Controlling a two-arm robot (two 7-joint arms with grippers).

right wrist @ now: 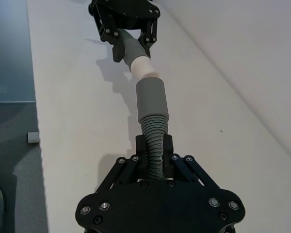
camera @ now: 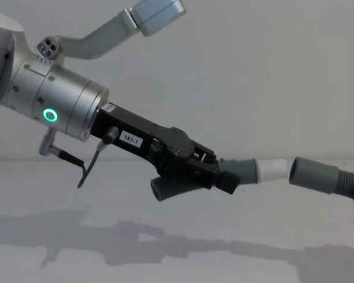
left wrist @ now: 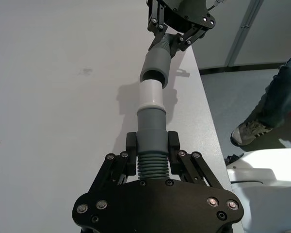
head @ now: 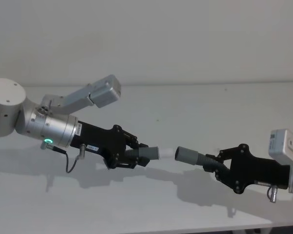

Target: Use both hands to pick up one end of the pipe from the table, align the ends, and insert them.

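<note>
Both pieces of the pipe hang above the white table (head: 185,107). My left gripper (head: 138,155), on the arm with the green ring light, is shut on the smooth cuff of one dark grey piece (left wrist: 150,128) whose white plug tip (head: 166,152) points right. On the right, my right gripper (head: 216,165) is shut on the ribbed hose of the other piece, with its wide grey cuff (head: 188,155) facing the plug. The two ends stand nearly in line with a small gap between them, seen from the side as white tip (camera: 270,169) and cuff (camera: 314,173).
The table's near edge (left wrist: 203,97) runs close beside the two grippers, with floor beyond it. A plain wall rises behind the table. The left arm's silver camera bracket (head: 95,92) sticks up and forward from its wrist.
</note>
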